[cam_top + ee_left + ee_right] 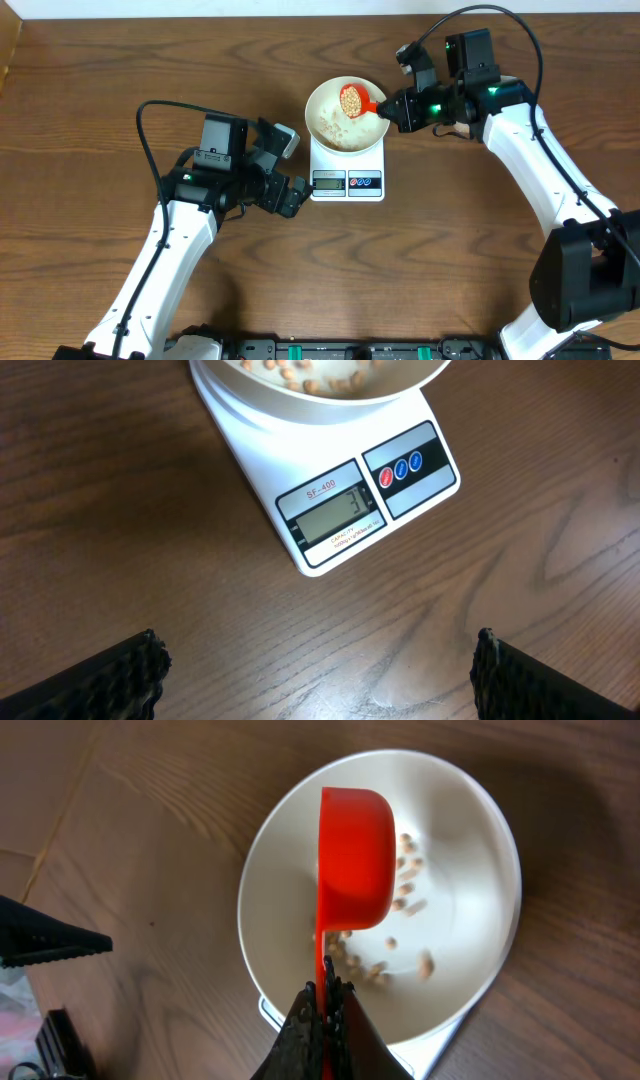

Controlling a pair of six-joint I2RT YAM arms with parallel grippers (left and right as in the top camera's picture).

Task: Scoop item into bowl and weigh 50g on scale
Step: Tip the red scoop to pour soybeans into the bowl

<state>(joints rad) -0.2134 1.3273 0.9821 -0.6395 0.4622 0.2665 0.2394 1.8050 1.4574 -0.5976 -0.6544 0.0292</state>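
Note:
The white bowl point(325, 118) stands on the white scale point(347, 181) at mid-table, with several pale-tan beans point(334, 128) in its bottom. My right gripper point(393, 108) is shut on the handle of a red scoop point(354, 99) filled with beans, held over the bowl's right side. In the right wrist view the scoop point(354, 855) hangs over the bowl point(475, 835), held in the shut fingers point(326, 992). My left gripper point(292, 196) is open and empty just left of the scale. The left wrist view shows the scale's display point(336, 517) reading a small number and its red and blue buttons point(400, 468).
Brown wooden table point(100, 90) all round. The left arm's wrist camera point(283, 140) sits close to the scale's left side. A dark clip-like object point(40, 942) shows at the left edge of the right wrist view.

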